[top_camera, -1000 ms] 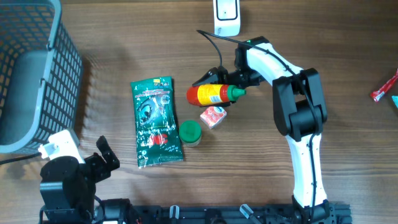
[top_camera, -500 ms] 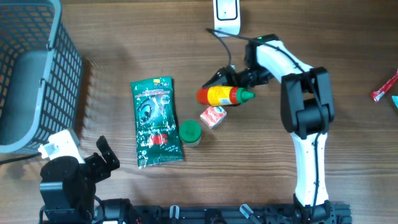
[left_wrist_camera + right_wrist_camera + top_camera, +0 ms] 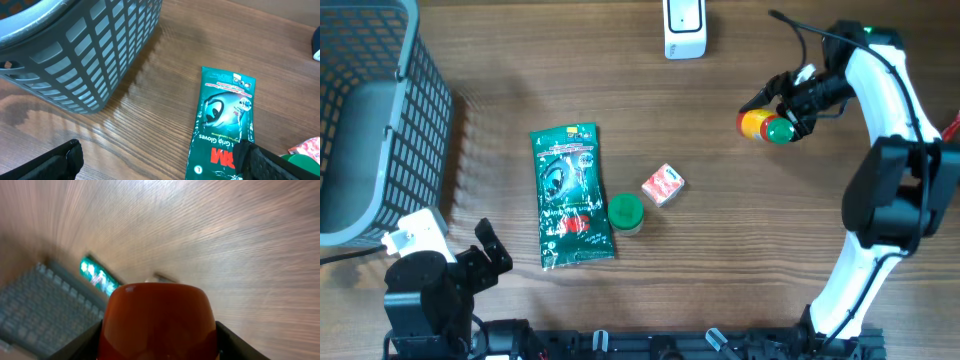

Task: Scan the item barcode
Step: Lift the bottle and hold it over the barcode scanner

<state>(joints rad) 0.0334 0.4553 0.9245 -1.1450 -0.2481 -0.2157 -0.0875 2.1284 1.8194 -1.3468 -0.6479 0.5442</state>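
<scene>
My right claw (image 3: 775, 115) was pinching a sauce bottle (image 3: 765, 126) at the far right of the table (image 3: 500, 60). Its two fingers (image 3: 82, 344) pressed against opposite sides of the bottle. From overhead, the bottle showed a red and yellow body with a green cap, lying roughly sideways in my grip. In my right wrist camera, its rounded red end (image 3: 158, 322) filled the lower middle of the view, with blurred wood grain beyond it.

The white scanner (image 3: 685, 25) sat at the far edge of the table, well apart from the bottle and to its left.

Around the middle of the table lay three loose items. A small red and white box (image 3: 663, 186) rested just beside a round green lid (image 3: 626, 212). The lid touched the lower right edge of a flat green glove packet (image 3: 570, 195).

My left claw (image 3: 485, 250) hung near the front left corner with its fingers (image 3: 47, 162) spread wide and nothing between them. Its wrist camera looked across the glove packet (image 3: 225, 120) towards a grey plastic basket (image 3: 75, 50). From overhead, the basket (image 3: 380, 110) filled the far left corner of the table.
</scene>
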